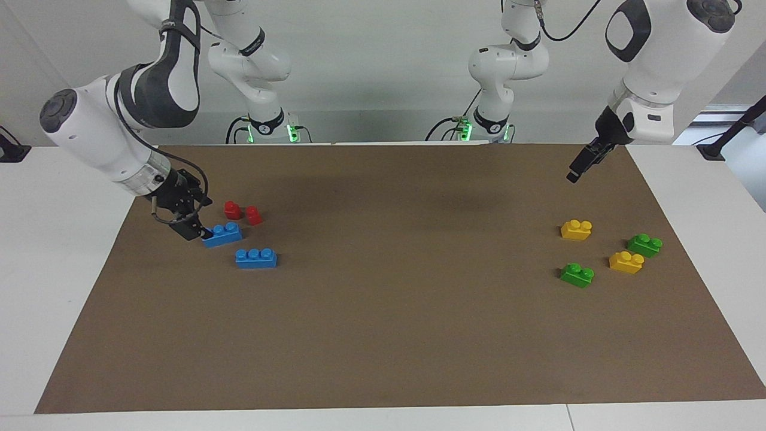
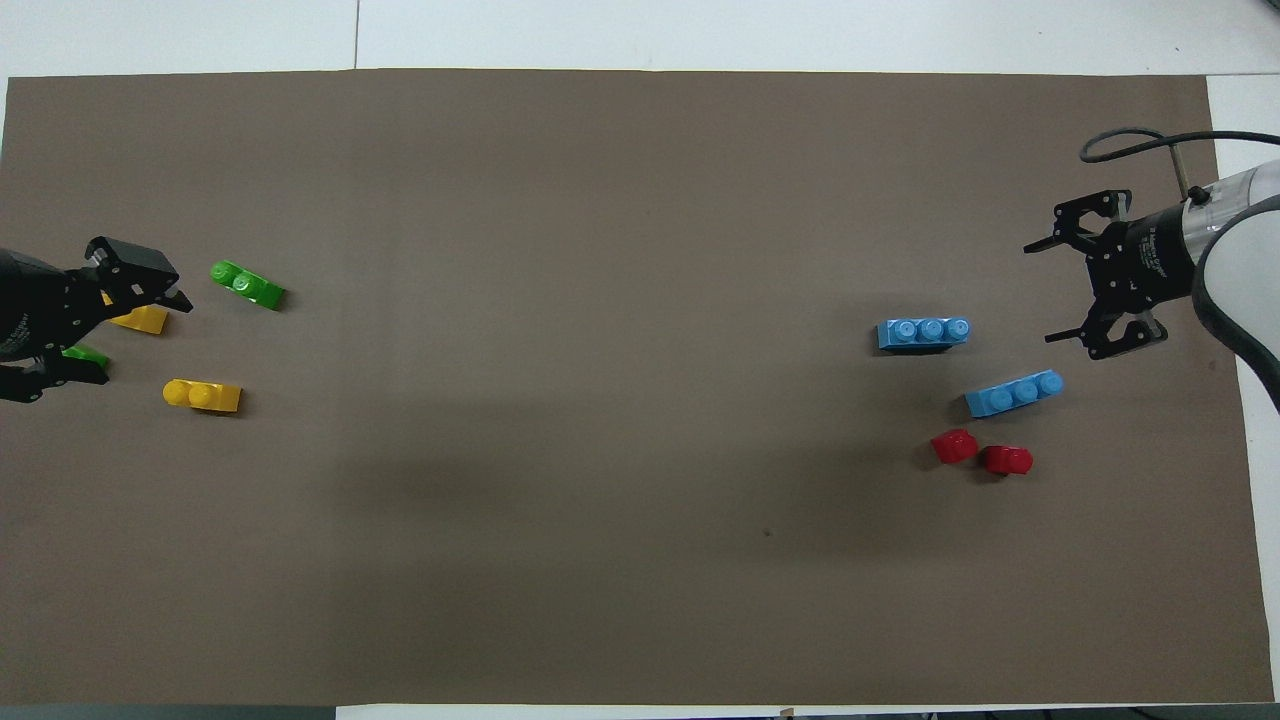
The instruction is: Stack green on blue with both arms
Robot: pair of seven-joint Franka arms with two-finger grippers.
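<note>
Right gripper [image 1: 194,230]: still well above the mat, coming down toward one blue brick [image 1: 221,234], jaws apart and empty; no fingertip touches the brick yet. It looks lined up to take that brick from its short end.
Left gripper [image 1: 575,172]: up in the air over the mat [image 1: 395,335], toward the left arm's end, jaws apart, holding nothing. It is not yet down at either green brick, so the pick on that side seems less far along.
Layout: blues sit at the right arm's end and greens at the left arm's end, so each arm has its own colour within reach; the stack would likely be made where the two can meet.
Blue: two, the aimed-at one nearer the robots, the second blue [image 1: 256,258] just beside it, farther off.
Green: two, one green [image 1: 577,275] farther from the robots, the other green [image 1: 644,245] nearer the table end.
Yellow: two bricks, one [image 1: 576,229] nearest the robots, one [image 1: 626,262] between the greens.
Red: two small pieces [image 1: 242,212], side by side, nearer the robots than the blues.
Stacked so far: nothing; every brick lies on the mat.
</note>
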